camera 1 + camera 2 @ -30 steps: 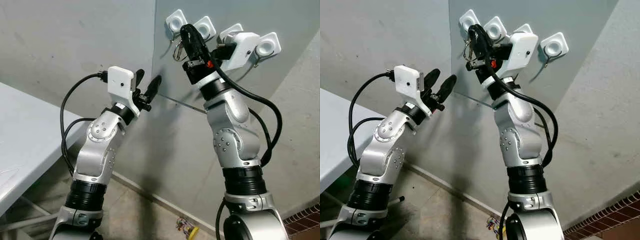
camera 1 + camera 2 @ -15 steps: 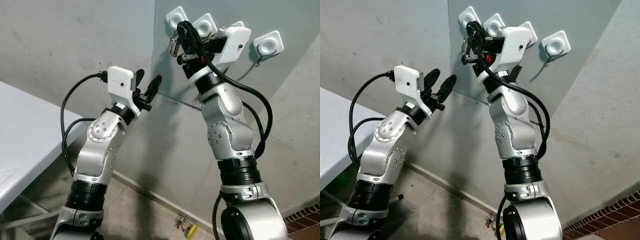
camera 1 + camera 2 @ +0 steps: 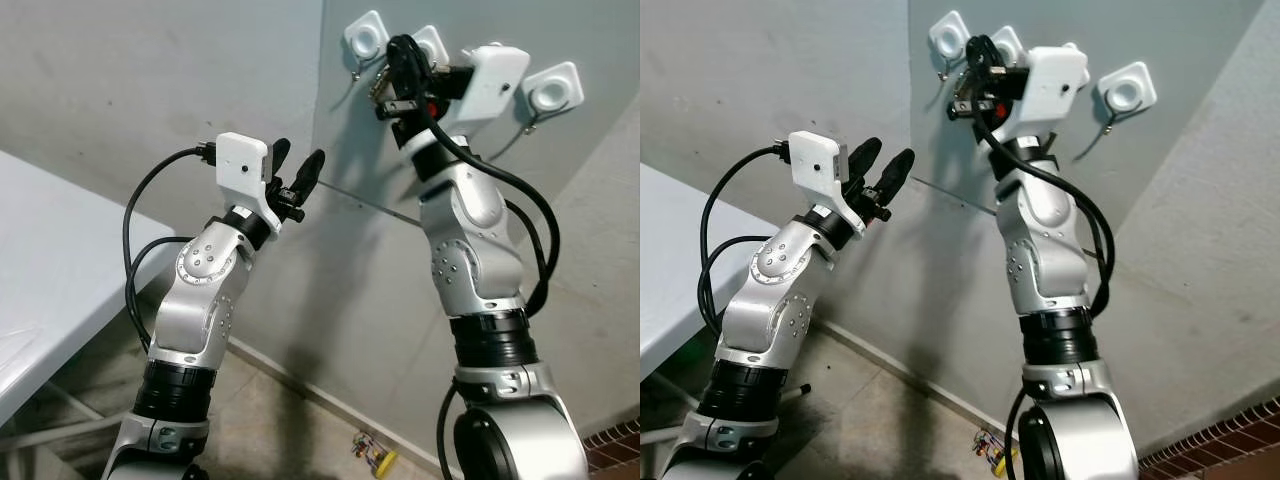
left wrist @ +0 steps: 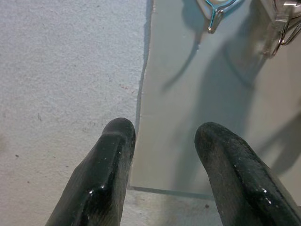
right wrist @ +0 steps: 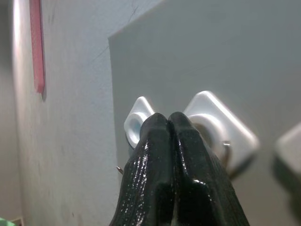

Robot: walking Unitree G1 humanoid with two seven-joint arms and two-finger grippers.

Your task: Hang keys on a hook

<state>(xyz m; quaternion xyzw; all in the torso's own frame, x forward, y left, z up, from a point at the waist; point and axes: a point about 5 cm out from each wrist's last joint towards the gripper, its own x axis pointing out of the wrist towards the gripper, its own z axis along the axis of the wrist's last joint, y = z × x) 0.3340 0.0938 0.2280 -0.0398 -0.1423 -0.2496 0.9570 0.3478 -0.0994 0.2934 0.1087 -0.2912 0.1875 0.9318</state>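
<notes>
The right end effector [image 3: 397, 62] is pressed together on the keys [image 3: 379, 88], which dangle just below and between the two leftmost hooks [image 3: 366, 38] on the wall panel [image 3: 350, 150]; the ring should be lowered slowly over the metal hook tip w/o swinging, then released. The right arm is stretched steeply up, wrist bent twd. the panel, while the left end effector [image 3: 298, 172] is held spread, near the panel edge.

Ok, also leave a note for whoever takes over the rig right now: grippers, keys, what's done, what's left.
Right gripper: raised to the row of white hooks on the grey panel, fingers shut, keys dangling at them just below the leftmost hook.
Left gripper: open, held up by the panel's left edge, holding nothing.
Done: keys brought up to the hooks.
Left: cannot tell whether the ring is over a hook; seat it, release, withdraw.
</notes>
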